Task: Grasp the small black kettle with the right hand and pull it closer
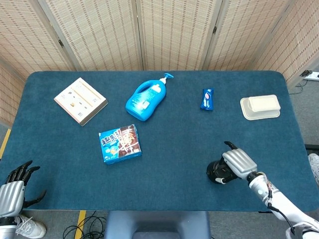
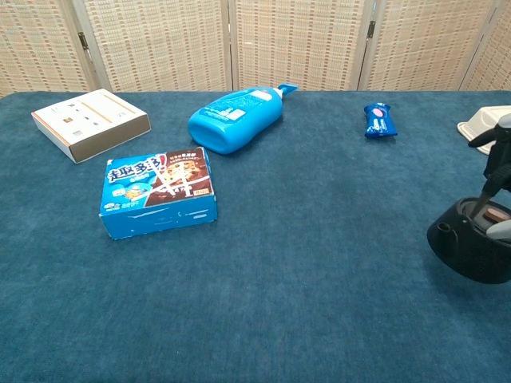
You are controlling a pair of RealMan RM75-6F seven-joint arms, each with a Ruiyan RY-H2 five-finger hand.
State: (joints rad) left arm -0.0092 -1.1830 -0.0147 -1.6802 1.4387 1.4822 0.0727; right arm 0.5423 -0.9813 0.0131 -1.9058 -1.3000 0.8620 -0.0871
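Observation:
The small black kettle (image 1: 218,173) is held tilted near the table's front edge on the right, and in the chest view the kettle (image 2: 471,249) sits at the far right, partly cut off. My right hand (image 1: 238,163) grips it from above, fingers curled over its top. The chest view shows only a few dark fingers of the right hand (image 2: 497,163) at the frame edge, reaching down into the kettle's rim. My left hand (image 1: 14,184) hangs off the table's front left corner with its fingers spread and nothing in them.
A blue cookie box (image 1: 119,143) lies left of centre. Further back are a blue detergent bottle (image 1: 145,98), a flat carton (image 1: 80,100), a small blue packet (image 1: 207,98) and a white lidded container (image 1: 259,106).

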